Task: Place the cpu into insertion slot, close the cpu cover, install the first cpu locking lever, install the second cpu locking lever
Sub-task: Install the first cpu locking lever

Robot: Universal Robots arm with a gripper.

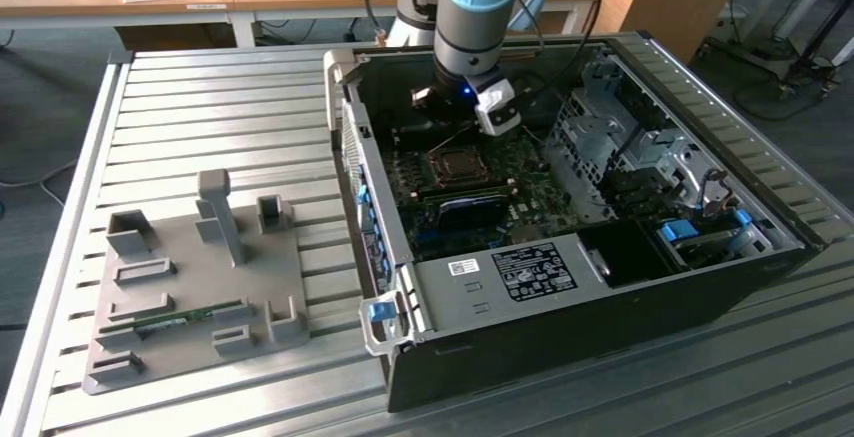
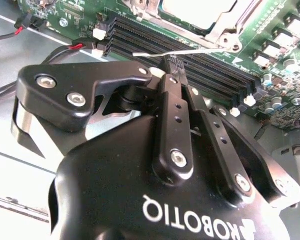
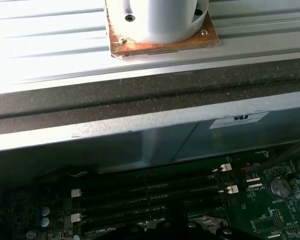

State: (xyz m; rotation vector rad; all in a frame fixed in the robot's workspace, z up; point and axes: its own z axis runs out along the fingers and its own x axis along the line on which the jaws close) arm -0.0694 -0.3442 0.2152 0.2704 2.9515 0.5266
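In the exterior view my gripper (image 1: 461,117) hangs inside the open computer case, just behind the cpu socket (image 1: 461,165). The second wrist view shows the two black fingers (image 2: 174,107) pressed together, shut, with their tips at a thin metal locking lever (image 2: 190,51) that lies across the memory slots. Whether the tips touch the lever I cannot tell. Beyond the lever sits the cpu (image 2: 197,6), silvery top up, in its socket, with the cpu cover (image 2: 225,24) lying flat around it.
Black memory slots (image 3: 150,192) run beside the socket on the green motherboard (image 2: 285,60). The case wall (image 3: 140,135) rises close behind the gripper. Drive cages (image 1: 627,147) fill the case on the exterior view's right. A grey fixture plate (image 1: 200,277) lies on the slatted table.
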